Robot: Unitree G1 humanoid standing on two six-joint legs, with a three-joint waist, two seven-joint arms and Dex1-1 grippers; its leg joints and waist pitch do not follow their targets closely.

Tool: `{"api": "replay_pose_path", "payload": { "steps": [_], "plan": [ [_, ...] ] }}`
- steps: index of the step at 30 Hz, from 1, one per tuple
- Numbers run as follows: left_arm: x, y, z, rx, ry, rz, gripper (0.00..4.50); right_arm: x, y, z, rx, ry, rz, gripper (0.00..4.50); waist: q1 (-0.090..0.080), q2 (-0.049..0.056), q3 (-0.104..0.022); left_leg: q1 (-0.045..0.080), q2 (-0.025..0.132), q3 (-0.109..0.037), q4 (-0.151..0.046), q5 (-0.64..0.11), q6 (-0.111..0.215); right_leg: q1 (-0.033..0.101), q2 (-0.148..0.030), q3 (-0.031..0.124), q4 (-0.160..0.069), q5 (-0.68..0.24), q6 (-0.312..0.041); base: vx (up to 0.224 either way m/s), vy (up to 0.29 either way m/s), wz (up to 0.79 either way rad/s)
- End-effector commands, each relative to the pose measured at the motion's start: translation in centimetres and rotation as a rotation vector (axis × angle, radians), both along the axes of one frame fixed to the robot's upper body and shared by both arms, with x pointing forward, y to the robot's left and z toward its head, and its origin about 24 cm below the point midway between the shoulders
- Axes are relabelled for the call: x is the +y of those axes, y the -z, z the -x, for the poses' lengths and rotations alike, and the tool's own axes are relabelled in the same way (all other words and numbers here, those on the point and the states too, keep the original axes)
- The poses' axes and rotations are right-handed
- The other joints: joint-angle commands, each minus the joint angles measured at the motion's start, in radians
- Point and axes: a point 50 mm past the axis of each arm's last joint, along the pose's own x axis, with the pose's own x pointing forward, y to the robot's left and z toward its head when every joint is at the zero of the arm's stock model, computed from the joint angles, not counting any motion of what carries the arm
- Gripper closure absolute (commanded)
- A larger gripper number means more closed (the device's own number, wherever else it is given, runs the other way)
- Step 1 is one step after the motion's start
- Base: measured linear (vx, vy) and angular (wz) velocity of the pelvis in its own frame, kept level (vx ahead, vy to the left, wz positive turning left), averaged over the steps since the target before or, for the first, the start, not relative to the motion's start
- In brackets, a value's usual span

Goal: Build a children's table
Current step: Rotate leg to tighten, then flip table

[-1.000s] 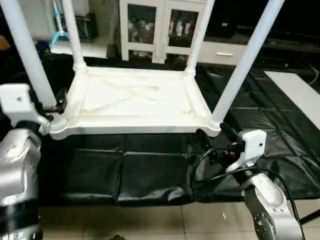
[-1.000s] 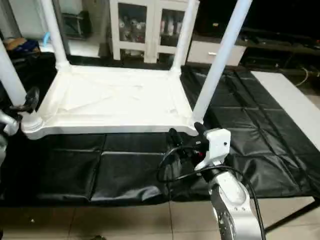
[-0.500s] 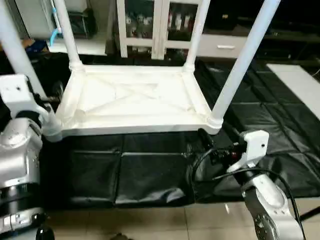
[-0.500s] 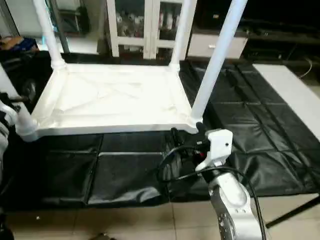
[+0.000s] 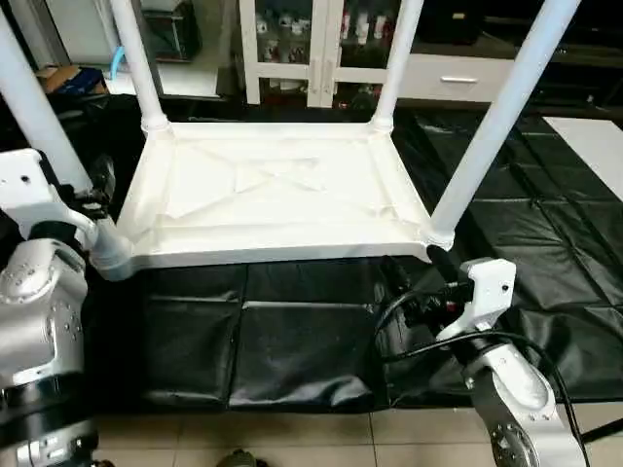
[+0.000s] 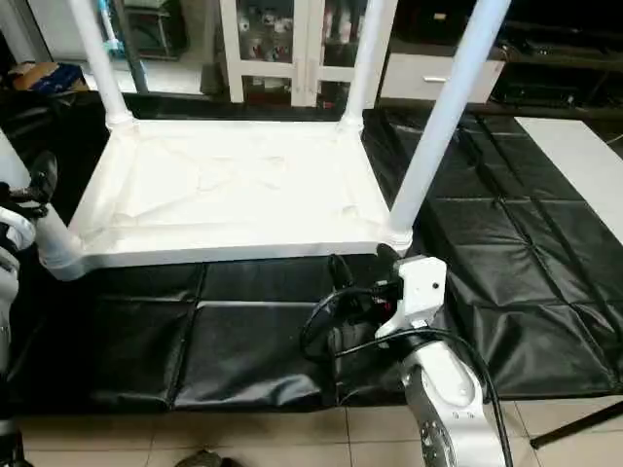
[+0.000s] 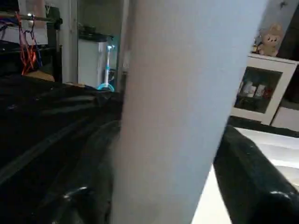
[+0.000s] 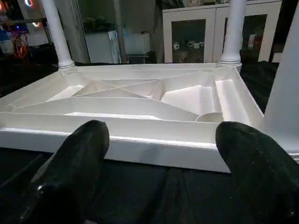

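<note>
The children's table lies upside down on a black mat, its ribbed white top [image 5: 273, 195] facing up. Its legs stand upright in the corner sockets: near-left [image 5: 34, 107], near-right [image 5: 496, 126], far-left [image 5: 136, 58] and far-right [image 5: 394, 58]. My left gripper [image 7: 173, 186] is shut around the near-left leg just above its socket, one finger [image 7: 247, 177] pressed against each side. My right gripper [image 5: 417, 265] is open, low over the mat just in front of the near-right corner; both its fingers [image 8: 79, 158] point at the table's front edge with nothing between them.
The black padded mat [image 5: 292, 331] covers a raised work table under the children's table, with tiled floor [image 5: 292, 438] in front. A white glass-door cabinet [image 5: 321, 49] stands behind. A white board [image 5: 594, 136] lies at the far right. Black cables [image 5: 409, 321] loop off my right wrist.
My left gripper's fingers have closed in on the near-left leg. The head camera has shifted, so the whole picture has moved. The right arm holds its place.
</note>
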Motion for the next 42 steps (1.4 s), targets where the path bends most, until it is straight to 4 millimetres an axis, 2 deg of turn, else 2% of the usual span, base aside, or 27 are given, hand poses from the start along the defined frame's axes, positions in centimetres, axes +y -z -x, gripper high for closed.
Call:
{"api": "replay_pose_path", "payload": {
  "steps": [1,3,6,8,13,15,17,19,20,23,25,30,32,35,36,42],
  "plan": [
    [-1.3,-0.1,-0.1,-0.002,0.057,0.016,1.67,-0.2,-0.4,0.1,-0.012,0.003,0.005,0.43,-0.010,0.016,-0.049,0.044,0.073,-0.034,-0.106,-0.447,-0.099,-0.011,-0.061,0.049,-0.081,-0.198,-0.121,0.000,0.000,0.00],
    [-1.5,-0.1,-0.1,-0.008,0.055,0.042,1.77,-0.1,-0.4,0.2,-0.010,0.002,0.003,0.43,-0.010,0.014,-0.050,0.045,0.072,-0.033,-0.104,-0.457,-0.104,-0.015,-0.061,0.052,-0.084,-0.217,-0.114,0.000,0.000,0.00],
    [-2.3,-0.3,-0.2,-0.021,0.069,0.131,1.96,0.1,-0.4,0.2,-0.004,-0.004,-0.003,0.43,-0.010,0.012,-0.051,0.041,0.073,-0.032,-0.106,-0.443,-0.105,-0.015,-0.057,0.053,-0.078,-0.189,-0.115,0.000,0.000,0.00],
    [-2.7,-0.4,-0.2,-0.035,0.080,0.171,2.15,0.2,-0.4,0.2,-0.004,-0.006,-0.005,0.43,-0.010,0.010,-0.051,0.038,0.071,-0.028,-0.104,-0.419,-0.092,-0.015,-0.055,0.055,-0.080,-0.173,-0.109,0.000,0.000,0.00],
    [-4.4,-0.7,-0.4,-0.098,0.178,0.353,2.26,0.5,-0.6,0.0,-0.004,-0.015,-0.019,0.43,-0.007,0.007,-0.053,0.039,0.069,-0.023,-0.099,-0.388,-0.076,-0.017,-0.054,0.058,-0.080,-0.165,-0.106,0.000,0.000,0.00],
    [-4.8,-0.8,-0.3,-0.111,0.212,0.386,2.26,0.6,-0.6,0.0,-0.001,-0.019,-0.024,0.43,-0.007,0.006,-0.055,0.036,0.069,-0.022,-0.097,-0.360,-0.068,-0.014,-0.053,0.058,-0.078,-0.140,-0.110,0.000,0.000,0.00],
    [-5.3,-0.9,-0.2,-0.124,0.250,0.407,2.26,0.7,-0.6,-0.1,0.010,-0.016,-0.047,0.43,-0.005,0.005,-0.057,0.034,0.069,-0.020,-0.093,-0.312,-0.053,-0.011,-0.052,0.057,-0.073,-0.089,-0.114,0.000,0.000,0.00],
    [-6.0,-0.9,-0.1,-0.127,0.286,0.420,2.26,0.8,-0.4,-0.4,0.062,-0.002,-0.136,0.43,-0.003,0.004,-0.067,0.031,0.068,-0.019,-0.084,-0.200,-0.016,-0.004,-0.050,0.053,-0.058,0.033,-0.129,0.000,0.000,0.00],
    [-6.3,-0.9,-0.1,-0.128,0.300,0.427,2.26,0.8,-0.4,-0.5,0.081,0.000,-0.175,0.43,-0.003,0.006,-0.067,0.031,0.068,-0.017,-0.080,-0.175,0.000,-0.007,-0.049,0.051,-0.055,0.068,-0.139,0.000,0.000,0.00],
    [-6.9,-1.1,0.0,-0.155,0.325,0.466,2.26,0.9,-0.2,-1.1,0.153,-0.002,-0.308,0.43,-0.003,0.006,-0.071,0.030,0.066,-0.016,-0.075,-0.138,0.021,-0.004,-0.048,0.048,-0.049,0.107,-0.151,0.000,0.000,0.00],
    [-7.0,-1.1,0.0,-0.160,0.334,0.480,2.26,1.0,-0.3,-1.3,0.156,-0.005,-0.340,0.11,-0.003,0.007,-0.070,0.027,0.066,-0.016,-0.075,-0.139,0.020,-0.005,-0.047,0.047,-0.048,0.108,-0.150,0.000,0.000,0.00],
    [-7.6,-1.4,0.1,-0.175,0.354,0.500,2.26,1.5,-0.9,-2.4,0.178,-0.028,-0.541,0.00,-0.006,0.005,-0.070,0.027,0.064,-0.013,-0.076,-0.164,0.012,-0.003,-0.050,0.048,-0.051,0.072,-0.149,0.000,0.000,0.00],
    [-7.7,-1.5,0.1,-0.179,0.361,0.506,2.26,1.4,-1.1,-2.6,0.184,-0.016,-0.571,0.00,-0.004,0.005,-0.069,0.030,0.067,-0.012,-0.077,-0.176,-0.002,-0.006,-0.050,0.048,-0.054,0.029,-0.137,0.000,0.000,0.00],
    [-7.8,-1.5,0.2,-0.179,0.359,0.512,2.26,1.1,-1.0,-2.8,0.209,0.025,-0.613,0.00,-0.005,0.006,-0.071,0.028,0.065,-0.013,-0.077,-0.154,-0.012,-0.005,-0.048,0.047,-0.051,0.045,-0.126,0.000,0.000,0.00],
    [-7.8,-1.5,0.3,-0.182,0.357,0.517,2.26,0.7,-0.9,-3.0,0.230,0.063,-0.649,0.00,-0.007,0.002,-0.071,0.026,0.064,-0.013,-0.077,-0.149,-0.015,-0.003,-0.048,0.047,-0.051,0.052,-0.122,0.000,0.000,0.00],
    [-7.8,-1.6,0.3,-0.191,0.348,0.538,2.26,0.2,-0.9,-3.2,0.239,0.102,-0.670,0.00,-0.007,0.003,-0.074,0.027,0.062,-0.009,-0.072,-0.127,-0.018,-0.004,-0.048,0.047,-0.050,0.068,-0.111,0.000,0.000,0.00]
  ]
}}
